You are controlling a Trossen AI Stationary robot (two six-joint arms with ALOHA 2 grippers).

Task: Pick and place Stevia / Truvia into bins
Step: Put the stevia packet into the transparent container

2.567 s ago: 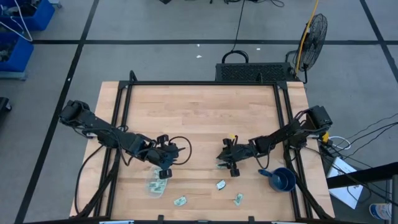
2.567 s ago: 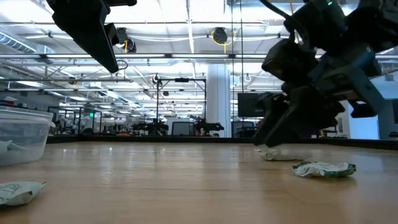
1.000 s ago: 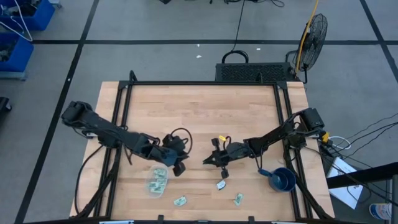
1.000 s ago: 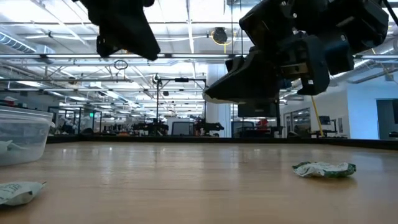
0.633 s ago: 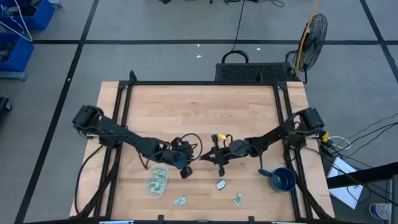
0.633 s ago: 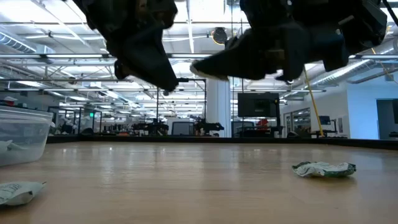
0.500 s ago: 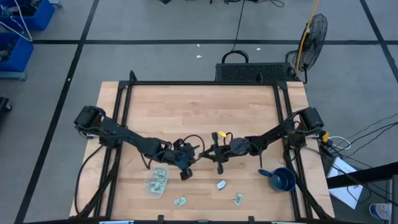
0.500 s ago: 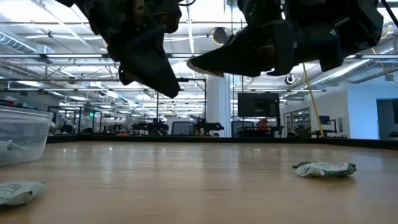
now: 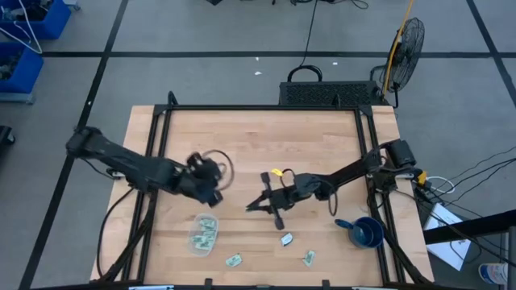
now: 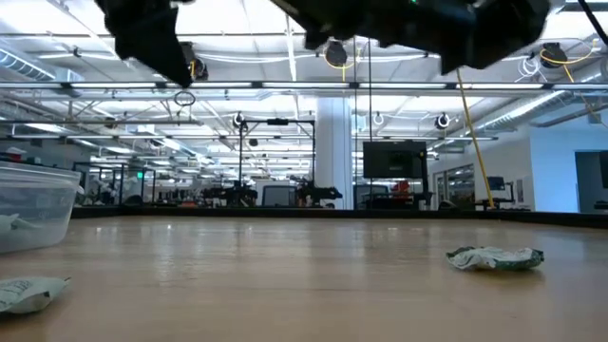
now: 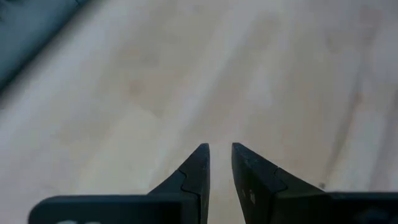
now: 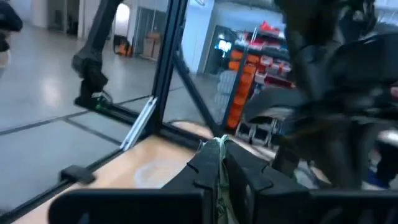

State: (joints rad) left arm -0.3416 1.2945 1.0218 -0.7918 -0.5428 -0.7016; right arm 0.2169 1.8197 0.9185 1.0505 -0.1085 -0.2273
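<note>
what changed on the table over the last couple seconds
The right gripper, shut on a sachet, rose off the table and carried it leftward toward the middle. The left gripper came toward it from above the tub, then drew back left, holding nothing, jaws slightly apart. The tub, three loose sachets and blue cup stayed put.

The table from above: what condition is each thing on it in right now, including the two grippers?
Clear plastic tub: upright, holds some sachets.
Loose pale green and white paper sachets: three lie flat on the wood, outside the tub.
Blue cup: upright by the right edge.
Right gripper: raised, shut on a sachet.
Left gripper: raised, slightly open, empty.
</note>
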